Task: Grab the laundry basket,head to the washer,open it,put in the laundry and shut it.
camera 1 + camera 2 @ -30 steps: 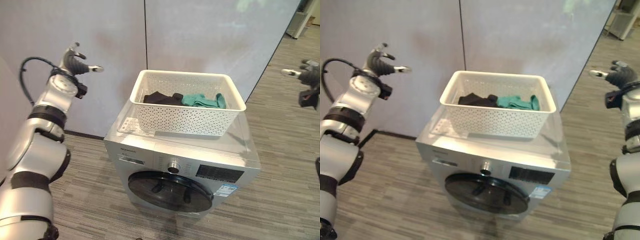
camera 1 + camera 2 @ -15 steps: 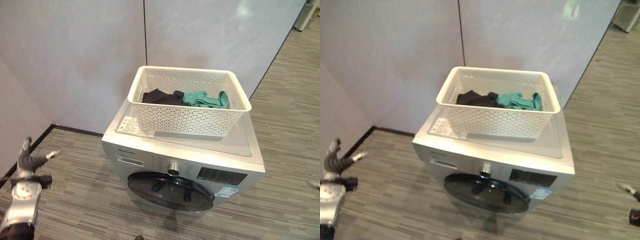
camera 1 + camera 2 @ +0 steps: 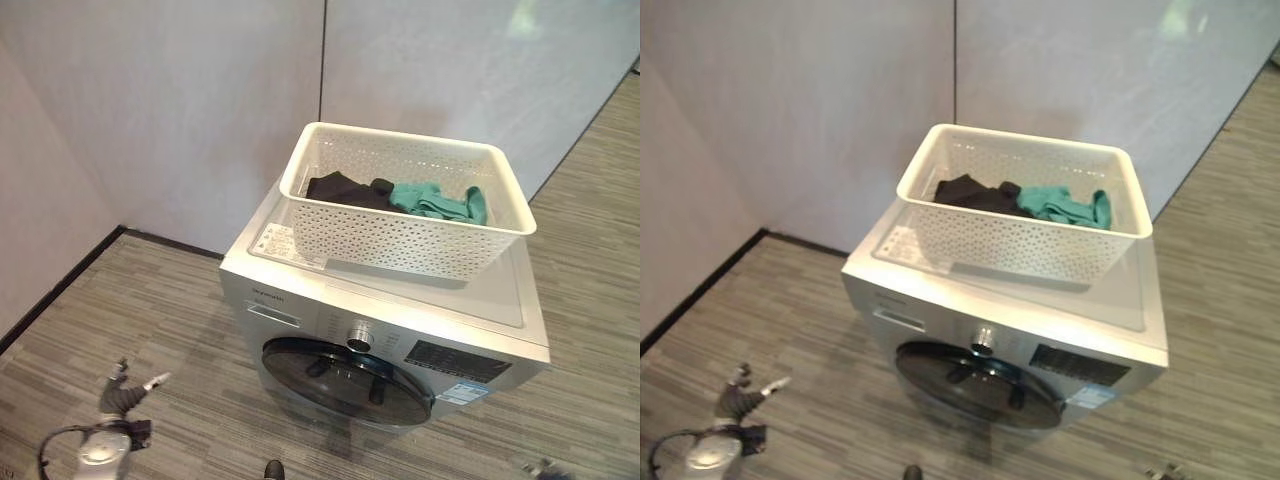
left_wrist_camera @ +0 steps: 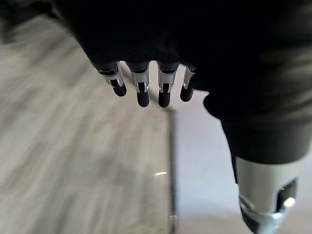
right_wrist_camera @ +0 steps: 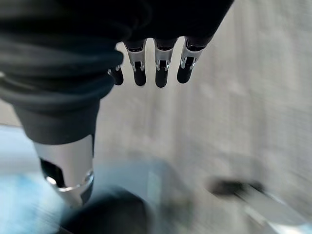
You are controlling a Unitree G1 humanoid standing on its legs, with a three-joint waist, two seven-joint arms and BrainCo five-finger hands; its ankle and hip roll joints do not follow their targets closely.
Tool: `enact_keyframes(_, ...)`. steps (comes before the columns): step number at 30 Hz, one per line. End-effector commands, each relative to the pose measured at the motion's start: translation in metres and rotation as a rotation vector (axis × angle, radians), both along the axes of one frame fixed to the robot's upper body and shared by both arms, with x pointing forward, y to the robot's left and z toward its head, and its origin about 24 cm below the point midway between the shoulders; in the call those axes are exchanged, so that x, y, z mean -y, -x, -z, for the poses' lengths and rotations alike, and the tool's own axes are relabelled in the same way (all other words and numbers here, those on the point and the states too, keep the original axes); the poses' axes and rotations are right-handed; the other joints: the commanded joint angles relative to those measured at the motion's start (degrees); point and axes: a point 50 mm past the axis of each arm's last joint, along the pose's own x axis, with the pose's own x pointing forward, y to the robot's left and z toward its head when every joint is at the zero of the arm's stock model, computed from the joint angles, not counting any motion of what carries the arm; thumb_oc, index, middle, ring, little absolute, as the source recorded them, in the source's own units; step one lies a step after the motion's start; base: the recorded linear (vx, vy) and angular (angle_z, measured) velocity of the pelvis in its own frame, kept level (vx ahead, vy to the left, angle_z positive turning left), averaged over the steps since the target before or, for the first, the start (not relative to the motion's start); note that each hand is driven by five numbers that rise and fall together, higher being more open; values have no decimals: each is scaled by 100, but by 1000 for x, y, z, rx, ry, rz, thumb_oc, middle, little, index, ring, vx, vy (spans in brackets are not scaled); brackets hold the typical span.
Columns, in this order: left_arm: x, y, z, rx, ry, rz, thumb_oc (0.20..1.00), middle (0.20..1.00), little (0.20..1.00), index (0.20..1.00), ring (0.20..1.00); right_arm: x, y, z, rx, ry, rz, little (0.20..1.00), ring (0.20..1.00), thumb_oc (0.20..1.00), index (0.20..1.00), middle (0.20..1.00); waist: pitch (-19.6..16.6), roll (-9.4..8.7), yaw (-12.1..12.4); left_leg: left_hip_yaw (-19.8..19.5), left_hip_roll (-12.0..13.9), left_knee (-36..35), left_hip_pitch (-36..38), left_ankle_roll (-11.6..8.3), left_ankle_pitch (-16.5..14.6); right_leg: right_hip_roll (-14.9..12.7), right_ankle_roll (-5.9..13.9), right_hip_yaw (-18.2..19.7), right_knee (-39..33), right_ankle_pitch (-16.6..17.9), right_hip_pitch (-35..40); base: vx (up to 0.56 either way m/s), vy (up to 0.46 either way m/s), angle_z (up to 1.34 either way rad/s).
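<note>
Grey plank floor (image 3: 150, 300), washer (image 3: 385, 330) door shut, laundry basket (image 3: 405, 215) (clothes inside) on top; left hand (image 3: 125, 393) and right hand (image 5: 156, 68) hang low, fingers relaxed, empty.

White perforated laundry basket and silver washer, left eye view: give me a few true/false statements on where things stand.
1. The white perforated plastic laundry basket sits on top of the silver front-loading washing machine. True.
2. The washer's round dark door is open. False: it is shut.
3. The basket holds a black garment and a teal garment. True.
4. The left hand grips the basket rim. False: it hangs low over the floor, away from the basket, fingers relaxed.
5. The right hand holds the teal garment. False: its fingers are straight and hold nothing.
</note>
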Motion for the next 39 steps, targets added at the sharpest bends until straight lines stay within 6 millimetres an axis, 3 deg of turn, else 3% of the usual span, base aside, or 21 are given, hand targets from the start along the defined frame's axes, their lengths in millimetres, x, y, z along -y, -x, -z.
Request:
enact_keyframes(1, 15, 11, 26, -113, 122, -99, 1000, 1000, 1000, 1000, 1000, -9, -14, 4, -71, 73, -158, 1000, 1000, 1000, 1000, 1000, 69, 69, 180, -69, 437, 369, 148, -180, -578, -316, 232, -144, 54, -50, -320, 0, 0, 0)
enact_keyframes(4, 38, 47, 50, -385, 141, -4, 1000, 1000, 1000, 1000, 1000, -28, -16, 11, -110, 65, -218, 1000, 1000, 1000, 1000, 1000, 0, 145, 157, -106, 440, 290, 203, -192, -538, -299, 212, -195, 48, -103, -261, 12, 0, 4)
enact_keyframes(9, 54, 74, 61, -530, 175, 49, 1000, 1000, 1000, 1000, 1000, -47, -7, 17, -156, 42, -280, 1000, 1000, 1000, 1000, 1000, -121, 223, 92, -192, 443, 159, 257, -214, -471, -293, 183, -288, 48, -153, -180, 26, 0, 17)
enact_keyframes(19, 69, 60, 62, -519, 185, 187, 1000, 1000, 1000, 1000, 1000, -62, 18, 23, -239, -22, -271, 1000, 1000, 1000, 1000, 1000, -217, 363, 179, -488, 395, 45, 204, -242, -375, -327, 158, -602, 48, -211, -84, 12, -3, 8)
enact_keyframes(29, 73, 45, 60, -484, 183, 233, 1000, 1000, 1000, 1000, 1000, -67, 1, 23, -190, -44, -276, 1000, 1000, 1000, 1000, 1000, -305, 463, 316, -577, 401, 47, 222, -255, -390, -291, 140, -586, 48, -268, -66, 5, 1, 7)
enact_keyframes(39, 73, 50, 62, -500, 193, 219, 1000, 1000, 1000, 1000, 1000, -81, -3, 25, -165, -80, -284, 1000, 1000, 1000, 1000, 1000, -296, 489, 358, -621, 503, 110, 246, -315, -365, -158, 42, -510, 48, -367, -18, -8, -38, 2)
